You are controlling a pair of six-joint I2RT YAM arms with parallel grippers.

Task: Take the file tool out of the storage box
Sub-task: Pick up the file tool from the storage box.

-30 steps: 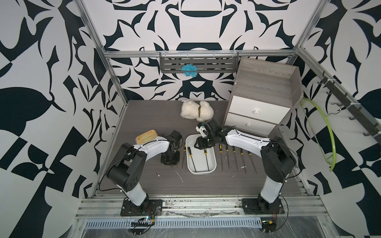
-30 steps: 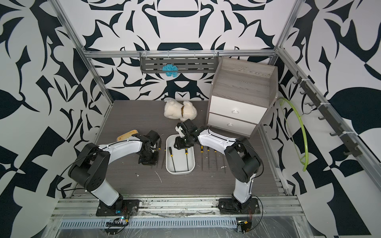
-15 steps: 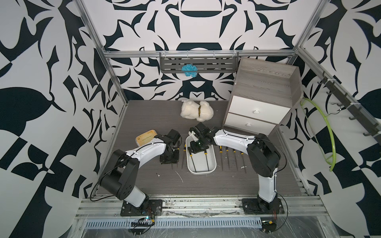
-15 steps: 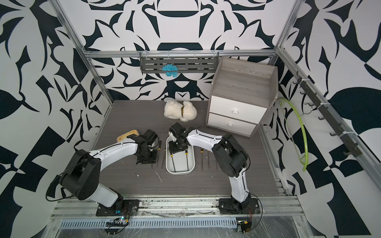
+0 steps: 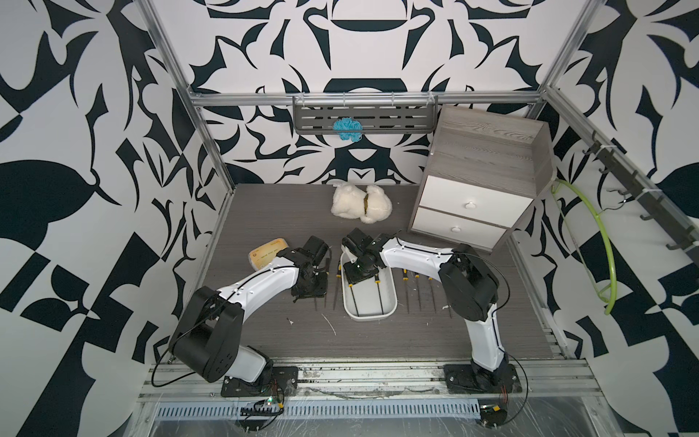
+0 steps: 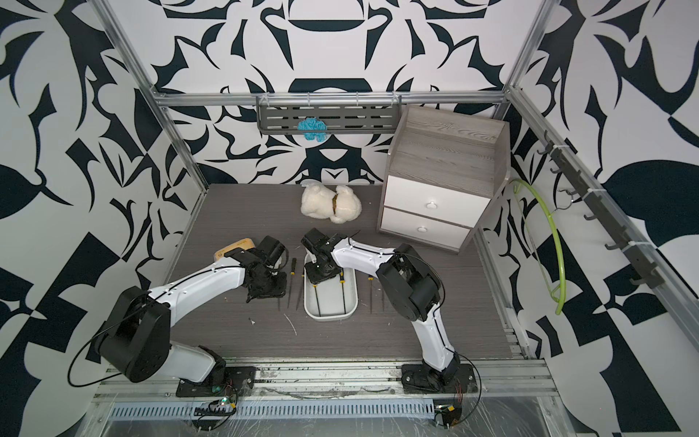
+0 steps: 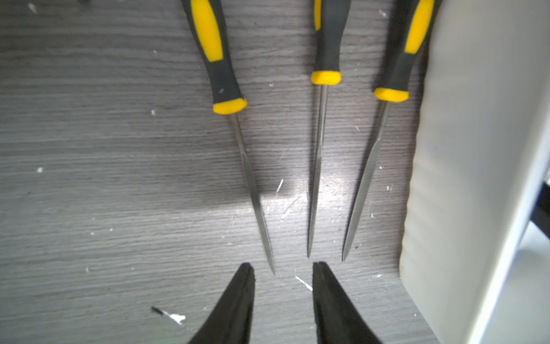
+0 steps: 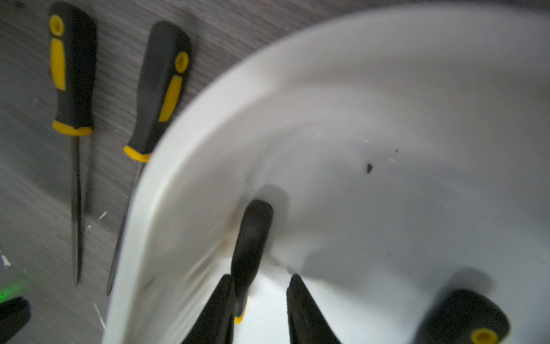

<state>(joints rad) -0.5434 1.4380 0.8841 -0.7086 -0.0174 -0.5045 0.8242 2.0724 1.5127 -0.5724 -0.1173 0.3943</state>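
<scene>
Shifted toward the box's left wall since a second ago, the right gripper stands narrowly parted at one file of two still inside, not yet gripped, while the left gripper, parted and empty, hovers over three files lying outside, left of the box.

Grey wood-grain cabinet, two white drawers, far right on the worktop. White plush toy beside it. Tan flat block near the left edge. Blue fluffy tuft on slotted wall shelf. Green hoop on the right wall.
</scene>
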